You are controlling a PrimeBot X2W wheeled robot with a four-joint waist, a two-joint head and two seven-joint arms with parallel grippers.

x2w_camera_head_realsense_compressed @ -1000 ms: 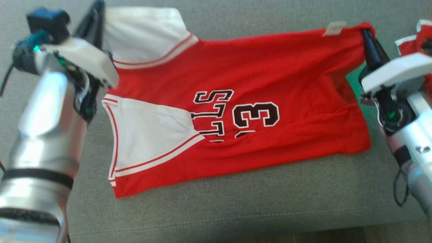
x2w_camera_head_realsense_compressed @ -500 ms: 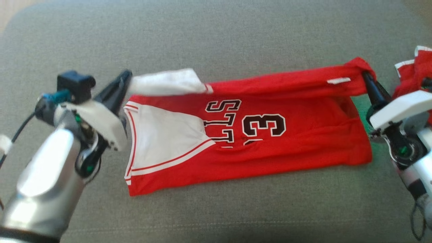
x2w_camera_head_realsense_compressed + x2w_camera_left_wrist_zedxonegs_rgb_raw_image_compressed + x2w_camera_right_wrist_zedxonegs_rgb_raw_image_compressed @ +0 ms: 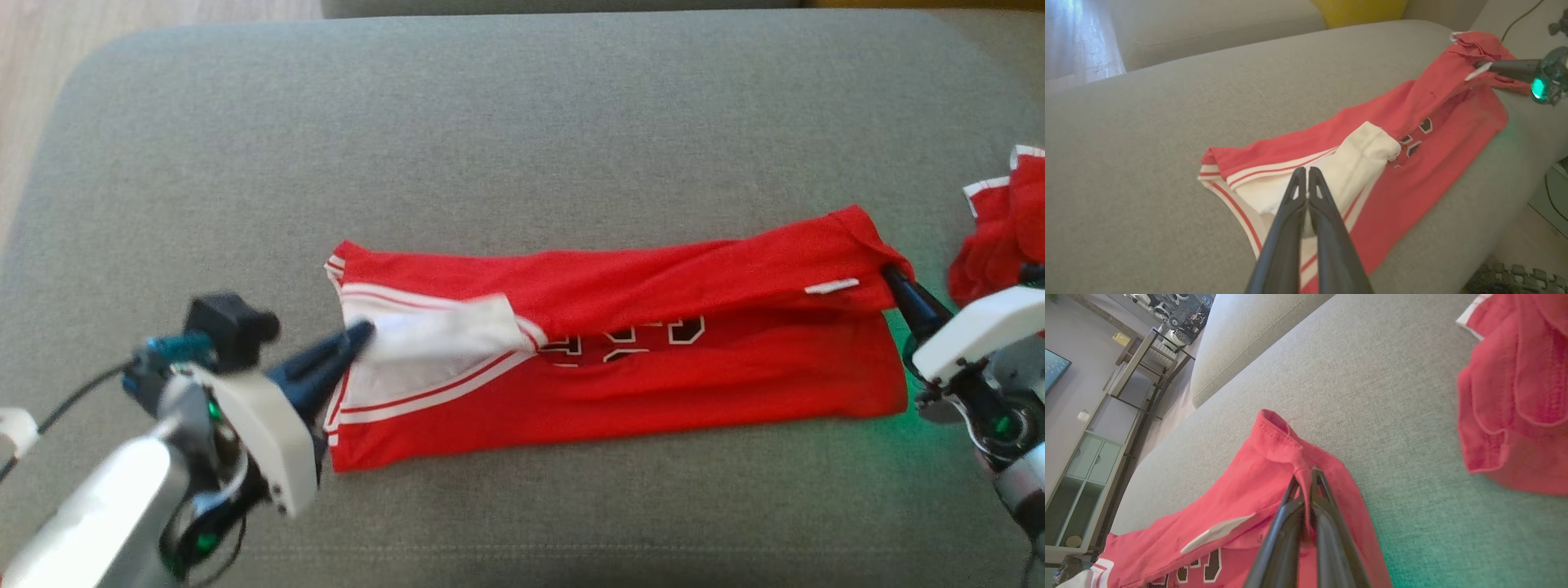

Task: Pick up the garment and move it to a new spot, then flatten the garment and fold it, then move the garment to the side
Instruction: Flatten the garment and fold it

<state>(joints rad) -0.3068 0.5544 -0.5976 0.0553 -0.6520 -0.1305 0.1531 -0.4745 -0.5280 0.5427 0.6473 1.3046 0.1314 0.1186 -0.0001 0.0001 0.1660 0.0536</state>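
Red with white side panels, your garment (image 3: 653,384) lies across the middle of the grey cushion (image 3: 490,163), drawn out lengthwise between the two grippers. Its far long edge is turned over toward you, so the upper layer covers the top half of the black lettering.

Your left gripper (image 3: 363,331) is closed on the white panel at the garment's left end. In the left wrist view its two dark fingers (image 3: 1286,228) meet at the tips against a bunched white flap, which lies over the striped trim.

Your right gripper (image 3: 890,273) is closed on the red corner at the garment's right end. In the right wrist view the cloth gathers into a pinched ridge at the fingertips and is held a little above the cushion. A small white label (image 3: 831,286) sits on the upper layer just beside that grip.

At your far right a second red heap (image 3: 1000,237) with white trim lies crumpled on the cushion, near the right gripper but apart from the garment.
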